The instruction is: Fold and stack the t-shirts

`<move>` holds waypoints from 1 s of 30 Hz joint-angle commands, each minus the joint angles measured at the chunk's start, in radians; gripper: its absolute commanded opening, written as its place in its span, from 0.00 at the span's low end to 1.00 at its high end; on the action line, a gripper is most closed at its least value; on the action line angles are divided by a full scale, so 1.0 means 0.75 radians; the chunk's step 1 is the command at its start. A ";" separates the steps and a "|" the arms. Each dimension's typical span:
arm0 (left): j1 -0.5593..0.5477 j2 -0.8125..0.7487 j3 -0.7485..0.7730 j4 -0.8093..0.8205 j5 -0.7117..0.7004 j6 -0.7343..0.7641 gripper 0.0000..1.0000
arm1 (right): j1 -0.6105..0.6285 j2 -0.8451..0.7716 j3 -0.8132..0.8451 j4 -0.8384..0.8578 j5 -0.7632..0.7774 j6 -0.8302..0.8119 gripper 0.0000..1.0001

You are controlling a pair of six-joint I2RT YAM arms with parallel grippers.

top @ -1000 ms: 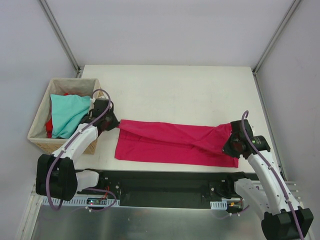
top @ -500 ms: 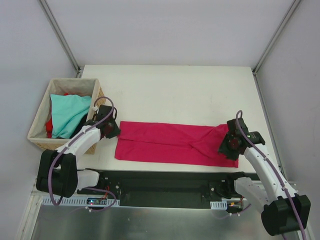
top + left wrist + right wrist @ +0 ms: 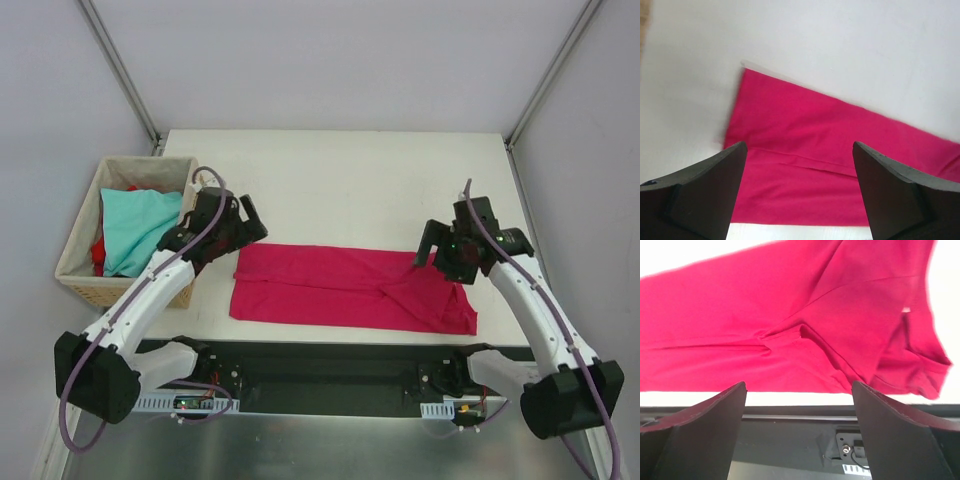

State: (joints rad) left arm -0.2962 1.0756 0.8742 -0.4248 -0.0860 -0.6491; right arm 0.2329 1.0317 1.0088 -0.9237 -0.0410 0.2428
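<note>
From the top camera I take the crimson-magenta t-shirt (image 3: 340, 285) as my landmark. It lies as a long folded band across the table (image 3: 340, 180). The left gripper (image 3: 245, 225) hovers just beyond the shirt's far left corner and the right gripper (image 3: 432, 250) just over its far right corner. Both have their jaws spread and carry nothing. Off the shirt's left end stands the wicker basket (image 3: 75, 270), with the light teal t-shirt (image 3: 135, 228) and the red t-shirt (image 3: 98, 250) inside it.

On the left wrist camera my fingers (image 3: 705, 190) stand wide apart above the shirt's left end. Nothing is between them, and the cloth there lies flat with one straight seam line.

On the right wrist camera the jaws are just as wide and empty. Below them the shirt's right end is messy, with a diagonal ridge and a sleeve (image 3: 920, 370) bunched at the corner.

My worry is that right end. If I fold again without smoothing it, I think the lump gets trapped and the stack will sit crooked. A shallow pinch there could also lift only the top layer and pull the fold open. The shirt's near hem lies close to the table's front edge, so a careless drag toward me might slide it off.
</note>
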 commanded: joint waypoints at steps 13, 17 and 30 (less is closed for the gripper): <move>-0.215 0.261 0.004 0.020 0.021 -0.182 0.86 | 0.129 0.508 -0.124 0.354 -0.086 -0.136 0.72; -0.215 0.264 -0.008 0.020 0.008 -0.182 0.86 | 0.148 0.559 -0.136 0.399 -0.117 -0.146 0.65; -0.215 0.272 -0.004 0.020 -0.006 -0.167 0.87 | 0.191 0.596 -0.163 0.414 -0.144 -0.119 0.06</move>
State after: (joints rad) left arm -0.4519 1.2888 0.8696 -0.4168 -0.0715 -0.7715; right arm 0.3607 1.4773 0.9009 -0.6147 -0.1280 0.1436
